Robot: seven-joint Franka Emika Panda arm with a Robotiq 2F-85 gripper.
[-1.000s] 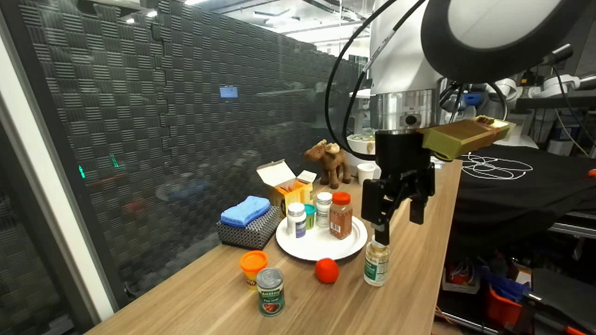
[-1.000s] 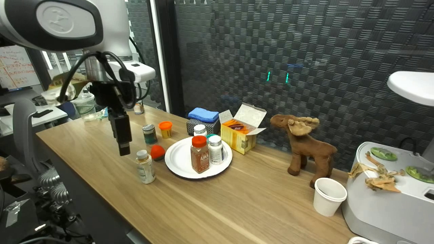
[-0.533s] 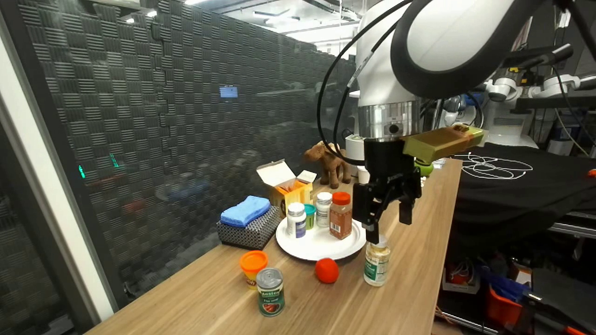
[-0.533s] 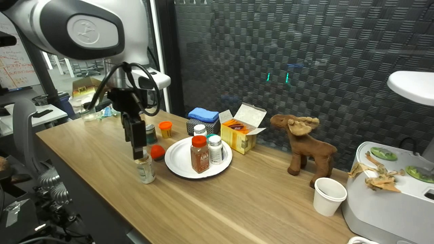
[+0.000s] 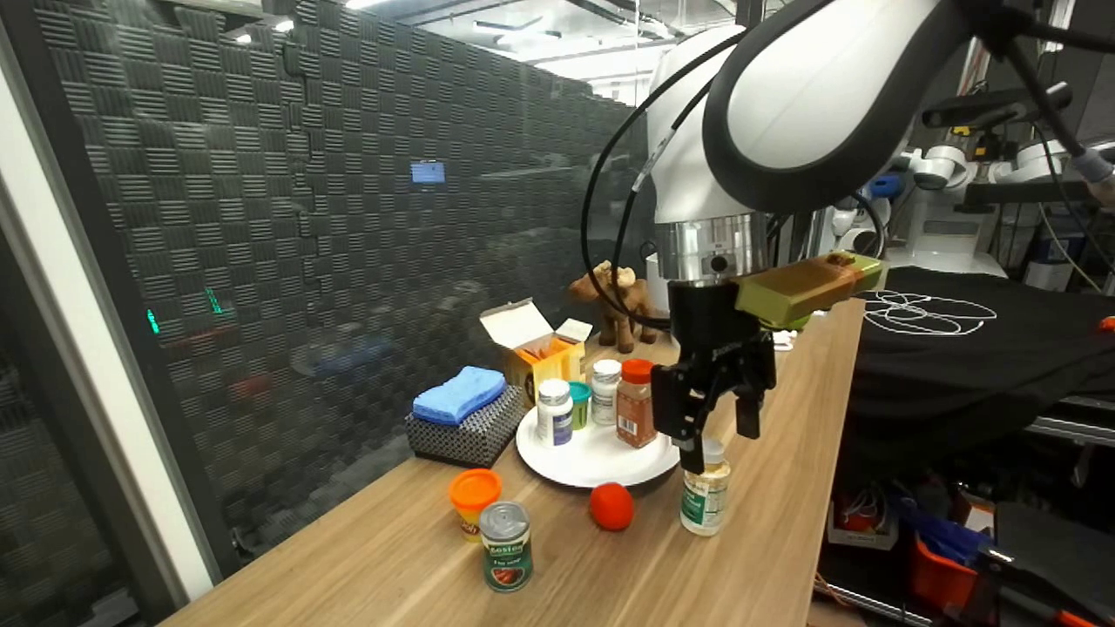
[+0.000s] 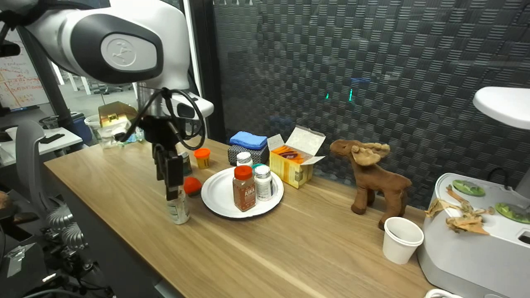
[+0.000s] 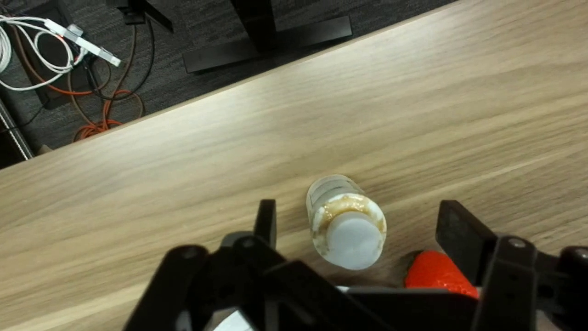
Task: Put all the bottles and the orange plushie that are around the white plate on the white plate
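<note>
On the counter, near but apart from the white plate, the green-labelled bottle stands upright between the fingers of the tool. The tool is spread; the wrist view shows a gap on each side of the bottle, and nothing is held. The probable step is a pick of this bottle.

Slip: the fingertips appear level with the cap and shoulder. Closing at this height may catch only the narrow cap and let the bottle drop during the lift.

Tipping: if the bottle is not centred, one finger will make contact first and may push it over.

Collision: the red round object shows partly behind one finger in the wrist view. Lowering the tool without a check on that side may set it rolling.

Placement: the white plate carries a purple-labelled bottle, a second white bottle, a red-capped jar and a teal-lidded tub. A release too close to these may topple one; use the bare area toward the red round object.

Identification: the orange plushie cannot be made out with certainty. Selection by colour alone may lead to a wrong pick, such as the orange-lidded tub.
</note>
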